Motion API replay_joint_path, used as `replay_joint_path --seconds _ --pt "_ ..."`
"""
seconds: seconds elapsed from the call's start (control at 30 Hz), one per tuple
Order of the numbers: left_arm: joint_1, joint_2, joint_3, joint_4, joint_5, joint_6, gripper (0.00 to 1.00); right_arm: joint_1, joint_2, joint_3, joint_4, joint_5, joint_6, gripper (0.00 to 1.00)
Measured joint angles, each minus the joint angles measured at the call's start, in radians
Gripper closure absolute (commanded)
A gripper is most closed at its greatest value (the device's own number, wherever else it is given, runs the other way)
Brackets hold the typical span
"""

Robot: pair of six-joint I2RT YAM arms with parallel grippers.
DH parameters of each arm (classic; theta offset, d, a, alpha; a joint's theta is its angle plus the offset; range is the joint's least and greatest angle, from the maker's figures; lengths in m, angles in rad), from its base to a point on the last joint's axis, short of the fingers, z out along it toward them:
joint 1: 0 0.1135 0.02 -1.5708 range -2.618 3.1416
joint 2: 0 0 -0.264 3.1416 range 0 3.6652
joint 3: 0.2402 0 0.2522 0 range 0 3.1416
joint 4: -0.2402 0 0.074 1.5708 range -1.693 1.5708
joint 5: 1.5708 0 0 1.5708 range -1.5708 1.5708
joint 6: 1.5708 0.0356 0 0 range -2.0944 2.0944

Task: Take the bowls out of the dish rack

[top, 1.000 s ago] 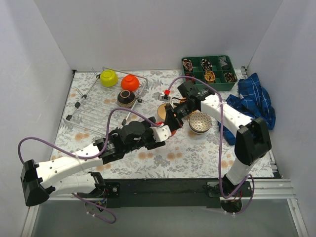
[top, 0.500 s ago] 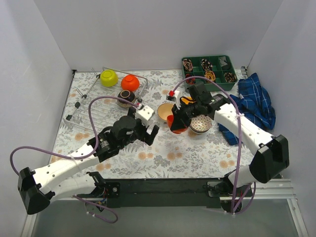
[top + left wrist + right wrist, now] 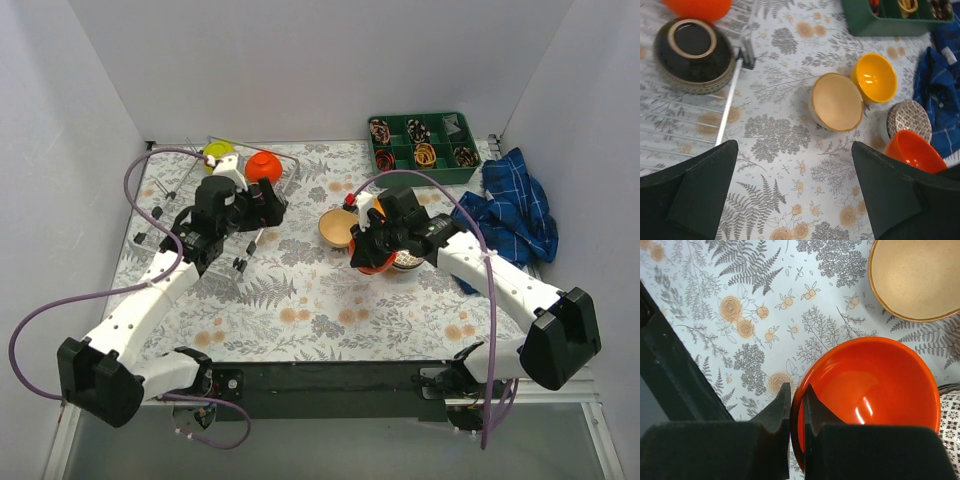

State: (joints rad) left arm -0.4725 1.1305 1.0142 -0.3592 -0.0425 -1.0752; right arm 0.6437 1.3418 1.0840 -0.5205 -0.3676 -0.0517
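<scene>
Right tool (image 3: 796, 399) grips red-orange bowl (image 3: 871, 390) by rim

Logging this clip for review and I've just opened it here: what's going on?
Bowls are being unloaded from a wire dish rack. The right gripper is pinched on the rim of a red-orange bowl, low beside the beige bowl, yellow-orange bowl and patterned bowl already on the table. The left gripper hangs open at the rack's edge, near an upside-down dark brown bowl. A lime green bowl and an orange bowl also sit in the rack.
</scene>
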Motion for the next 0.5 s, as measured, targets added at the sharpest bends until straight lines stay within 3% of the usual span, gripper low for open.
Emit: replay_joint_path --seconds 0.23,0.5 --pt "0.209 0.057 0.015 -0.092 0.040 -0.117 0.02 0.119 0.016 0.000 0.062 0.175 0.002 0.99" --pt "0.231 0.058 0.018 -0.155 0.044 -0.144 0.02 0.217 0.072 -0.022 0.165 0.319 0.002 0.99"
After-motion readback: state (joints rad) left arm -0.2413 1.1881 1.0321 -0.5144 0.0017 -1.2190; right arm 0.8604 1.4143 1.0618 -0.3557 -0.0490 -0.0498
